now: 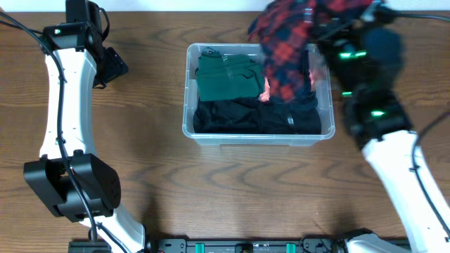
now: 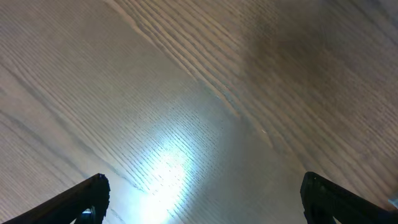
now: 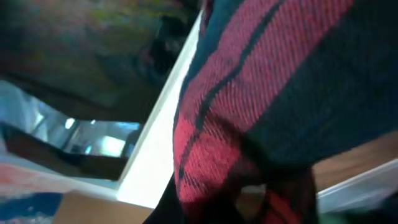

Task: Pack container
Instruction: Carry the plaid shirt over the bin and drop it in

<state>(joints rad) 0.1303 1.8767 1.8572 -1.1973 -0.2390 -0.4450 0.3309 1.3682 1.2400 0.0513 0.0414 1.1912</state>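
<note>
The clear plastic container (image 1: 257,138) stands at the table's middle, holding a folded green garment (image 1: 228,76), black clothing (image 1: 256,116) and a bit of pink cloth (image 1: 265,93). A red-and-dark plaid garment (image 1: 288,42) hangs over the container's back right corner, with my right gripper (image 1: 329,36) shut on it. The right half of the right wrist view is mostly filled by that plaid cloth (image 3: 273,93), which hides the fingers. My left gripper (image 1: 114,67) is far left of the container, open over bare wood (image 2: 203,193), with nothing between its fingertips (image 2: 98,188).
The brown wooden table (image 1: 162,176) surrounds the container. My left arm (image 1: 67,126) runs along the left side, and my right arm (image 1: 397,158) comes in from the lower right. A black rail (image 1: 246,246) lies along the front edge.
</note>
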